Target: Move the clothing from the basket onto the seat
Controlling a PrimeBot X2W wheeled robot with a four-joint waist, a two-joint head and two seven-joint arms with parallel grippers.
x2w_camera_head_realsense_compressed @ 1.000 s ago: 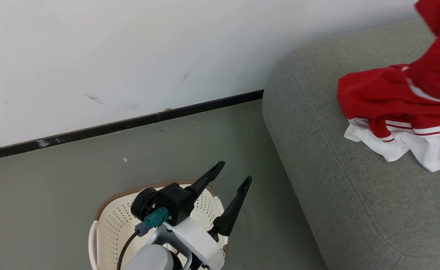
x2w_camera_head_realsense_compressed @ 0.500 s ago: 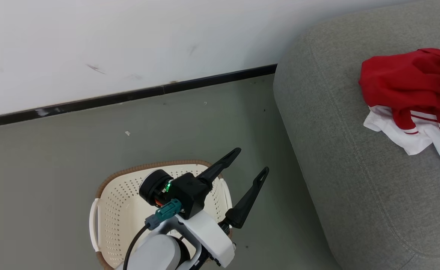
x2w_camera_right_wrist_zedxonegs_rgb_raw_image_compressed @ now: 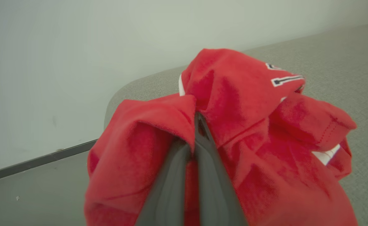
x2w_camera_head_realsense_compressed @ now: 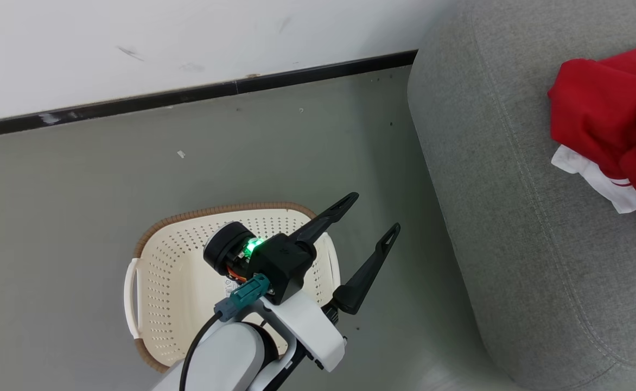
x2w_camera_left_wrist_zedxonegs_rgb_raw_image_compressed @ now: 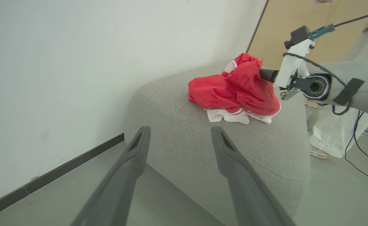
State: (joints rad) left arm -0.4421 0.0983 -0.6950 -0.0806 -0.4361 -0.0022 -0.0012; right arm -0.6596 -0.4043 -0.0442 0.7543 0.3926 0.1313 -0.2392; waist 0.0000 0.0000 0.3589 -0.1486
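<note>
The clothing (x2w_camera_left_wrist_zedxonegs_rgb_raw_image_compressed: 234,91) is a red heap with white trim on top of the grey seat (x2w_camera_left_wrist_zedxonegs_rgb_raw_image_compressed: 177,106), also seen at the head view's right edge as clothing (x2w_camera_head_realsense_compressed: 605,114) on the seat (x2w_camera_head_realsense_compressed: 513,244). My right gripper (x2w_camera_right_wrist_zedxonegs_rgb_raw_image_compressed: 197,125) is shut, with a fold of the red clothing (x2w_camera_right_wrist_zedxonegs_rgb_raw_image_compressed: 250,125) pinched and draped over its tips. My left gripper (x2w_camera_head_realsense_compressed: 373,213) hangs open and holds nothing, above the right side of the cream basket (x2w_camera_head_realsense_compressed: 215,210) on the floor. The left arm hides part of the basket's floor. The same open left gripper (x2w_camera_left_wrist_zedxonegs_rgb_raw_image_compressed: 181,130) points toward the seat.
A white wall with a black skirting board (x2w_camera_head_realsense_compressed: 188,95) runs behind the basket. Grey floor (x2w_camera_head_realsense_compressed: 383,163) separates basket and seat. Beyond the seat, a person's pale trouser leg and shoe (x2w_camera_left_wrist_zedxonegs_rgb_raw_image_compressed: 325,138) stand, with cables (x2w_camera_left_wrist_zedxonegs_rgb_raw_image_compressed: 364,157) trailing on the floor.
The head camera has tilted, shifting the whole picture. The red piece that hung high at the right has come down onto the heap on the seat. My left gripper stays open over the basket.
</note>
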